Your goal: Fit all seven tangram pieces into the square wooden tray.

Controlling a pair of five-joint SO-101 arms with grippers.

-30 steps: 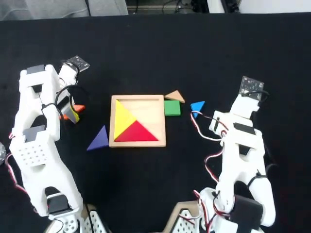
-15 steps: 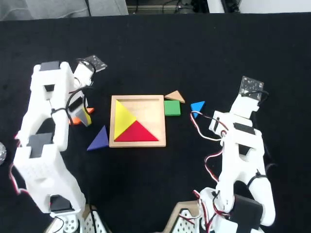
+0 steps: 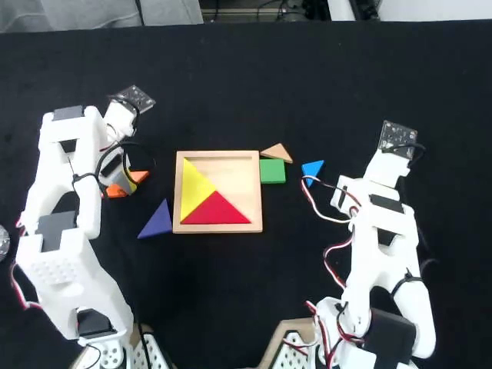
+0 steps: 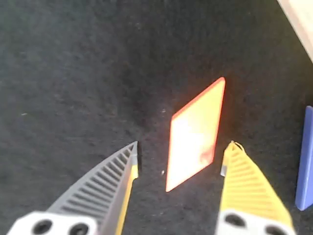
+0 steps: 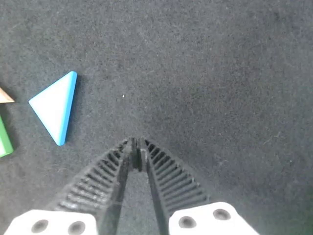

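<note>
Step in hand: pickup of orange parallelogram piece (image 4: 195,134).
Piece: flat on black tabletop (image 3: 246,84), left of square wooden tray (image 3: 234,173), apart from it.
Left gripper (image 4: 185,147): spread wide, straddling piece, holding nothing.
Right gripper (image 5: 134,144): closed, empty, near blue triangle piece (image 5: 54,105).
Next move, judged: lower, pinch across the parallelogram's narrow width, lift.

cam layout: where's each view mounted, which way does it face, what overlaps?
High view: fixed overhead, looking down at the table and tray; left arm and right arm show.
Left wrist view: on the left wrist, looking down past the open left end effector at the orange parallelogram.
Right wrist view: on the right wrist, looking down past the shut right end effector; blue triangle nearby.
Shared: orange parallelogram in high and left wrist; blue triangle in high and right wrist.
</note>
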